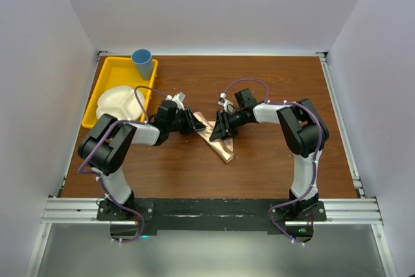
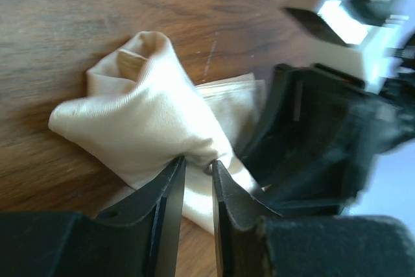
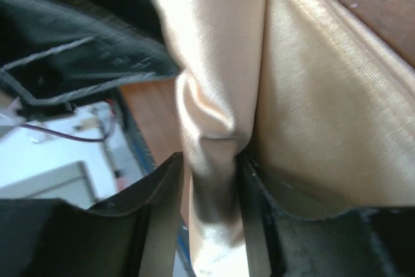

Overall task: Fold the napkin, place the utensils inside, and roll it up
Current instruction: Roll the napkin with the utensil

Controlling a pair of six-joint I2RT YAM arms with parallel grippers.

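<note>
The peach-orange napkin (image 1: 218,142) lies rolled and bunched on the table between my two arms. My left gripper (image 1: 197,123) is shut on a fold of the napkin (image 2: 146,121) at its left end. My right gripper (image 1: 219,129) is shut on a thick fold of the napkin (image 3: 214,82) near its middle. The fingers of both grippers pinch cloth; the left fingertips (image 2: 174,180) hold a thin bunch, the right fingertips (image 3: 249,180) a thicker roll. The fork is hidden from every view.
A yellow tray (image 1: 104,73) stands at the back left with a white divided plate (image 1: 118,103) in it and a blue cup (image 1: 142,61) at its far corner. The right gripper body (image 2: 311,134) sits close beside the left gripper's fingers.
</note>
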